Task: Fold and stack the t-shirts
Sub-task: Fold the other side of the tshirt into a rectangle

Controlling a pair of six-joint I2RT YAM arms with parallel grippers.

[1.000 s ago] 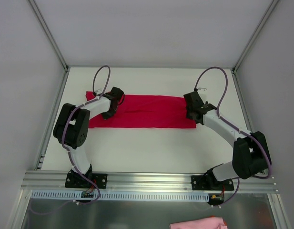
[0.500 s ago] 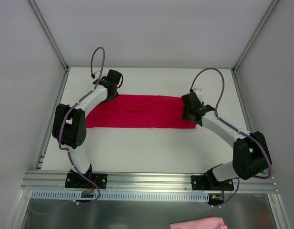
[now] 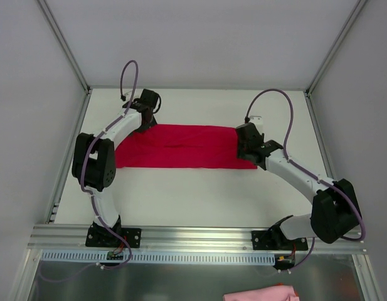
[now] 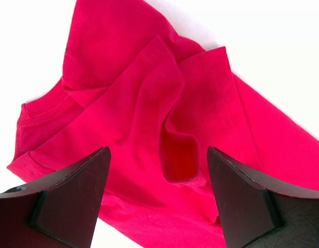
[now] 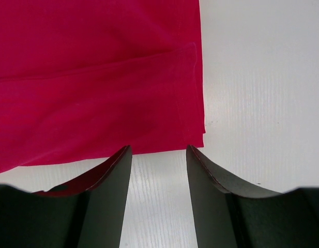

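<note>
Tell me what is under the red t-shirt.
The red t-shirt lies flat on the white table, which shows along its edges. Its own folded layers cover whatever is directly beneath, so that cannot be seen.

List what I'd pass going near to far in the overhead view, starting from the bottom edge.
pink cloth → metal rail → white table → red t-shirt → back wall. The arms are left out, since they stretch across several of these.

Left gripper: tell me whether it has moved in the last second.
Yes. The left gripper moved toward the far edge of the table, from over the left end of the shirt to its far left corner, jaws opening.
</note>
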